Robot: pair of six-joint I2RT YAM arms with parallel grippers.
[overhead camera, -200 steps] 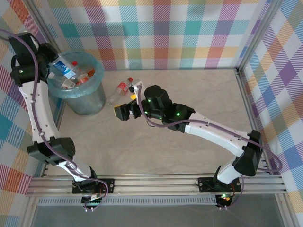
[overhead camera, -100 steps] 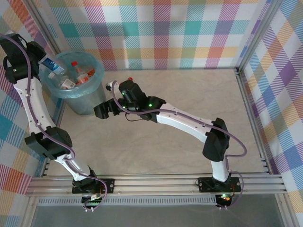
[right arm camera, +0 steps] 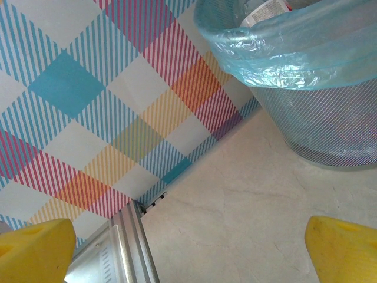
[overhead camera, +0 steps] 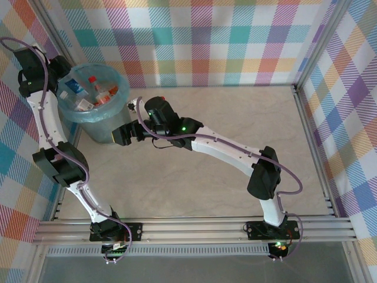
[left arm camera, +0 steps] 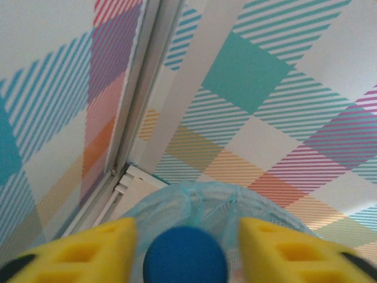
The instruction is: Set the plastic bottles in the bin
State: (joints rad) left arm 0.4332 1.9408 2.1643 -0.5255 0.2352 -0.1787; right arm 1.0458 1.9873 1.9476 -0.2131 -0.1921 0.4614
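Observation:
The bin [overhead camera: 109,121] stands at the far left, a grey mesh basket lined with a light-blue bag. Several plastic bottles [overhead camera: 97,94] lie inside it, with red caps and orange contents. My left gripper [overhead camera: 63,75] hangs at the bin's left rim. In the left wrist view its yellow fingers [left arm camera: 82,247] stand apart on either side of a blurred blue bottle cap [left arm camera: 184,258], with a gap on each side. My right gripper [overhead camera: 119,137] is high beside the bin's right wall, wide open with bare table between its fingertips [right arm camera: 35,247].
Plaid walls close in the table at the back and on both sides. A metal frame post [right arm camera: 132,247] stands in the corner behind the bin [right arm camera: 330,124]. The right arm [overhead camera: 218,147] stretches across the table's middle.
My left gripper's fingers have parted from the blue-capped bottle over the bin. My right gripper has swept left from the table's middle to the bin's side.

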